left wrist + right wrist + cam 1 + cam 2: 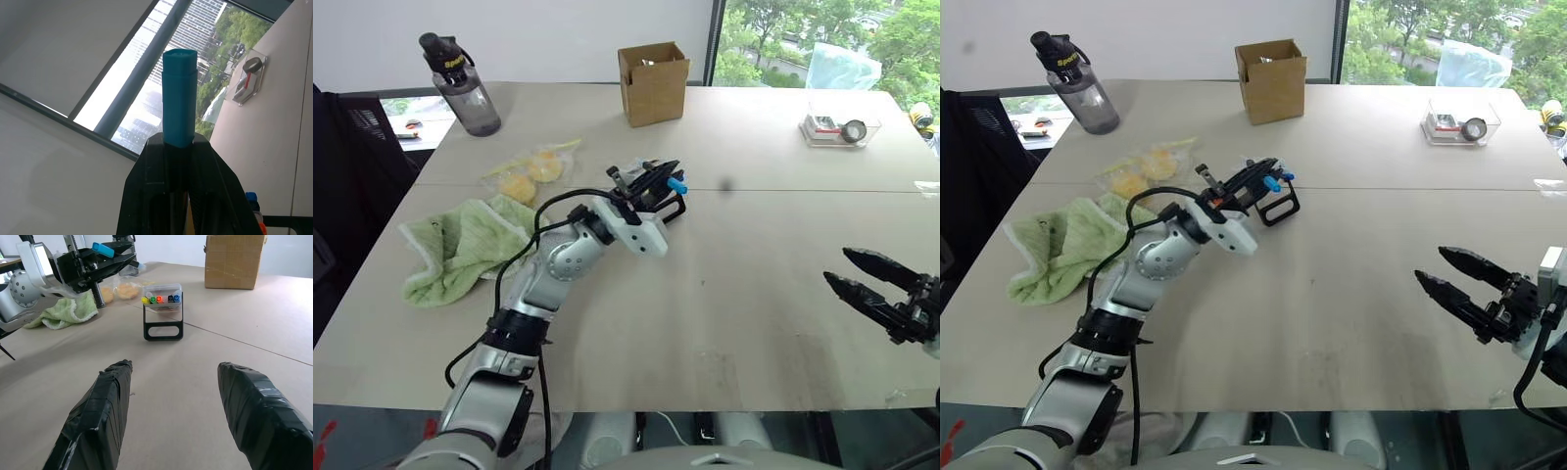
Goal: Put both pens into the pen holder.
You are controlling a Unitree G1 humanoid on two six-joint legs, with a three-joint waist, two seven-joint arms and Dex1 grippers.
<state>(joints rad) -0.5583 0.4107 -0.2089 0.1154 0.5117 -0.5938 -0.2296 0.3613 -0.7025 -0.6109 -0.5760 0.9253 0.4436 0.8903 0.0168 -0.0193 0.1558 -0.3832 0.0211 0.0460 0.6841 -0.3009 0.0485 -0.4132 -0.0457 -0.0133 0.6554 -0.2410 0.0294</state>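
**A:** What is the left gripper [658,182] doing?

**B:** It is clenched on a pen [179,100]. The blue cap pokes out past the black fingertips, and the rest of the pen lies hidden between the fingers. The arm reaches out over the middle of a pale table [754,294], gripper raised off the surface.

**A:** Where is the pen holder?

**B:** The pen holder [163,318] stands on the table just under and beyond the left gripper's tip. It is a small black loop frame with a clear tray on top, and coloured pen ends in yellow, green, orange and blue already show in it. I judge the pen is carried cap-forward so it can be lined up with a free slot.

**A:** And the other arm?

**B:** The right gripper [1459,279] hangs empty, well to the right of the holder, its two black fingers spread apart with nothing between them. It looks parked clear of the left arm's path. I cannot pick out a second loose pen.

**A:** Anything else near the working gripper?

**B:** A green cloth [460,245] and a clear bag with yellow pieces [529,174] lie to its left. A brown cardboard box [653,82] and a dark water bottle [462,86] stand farther beyond it.
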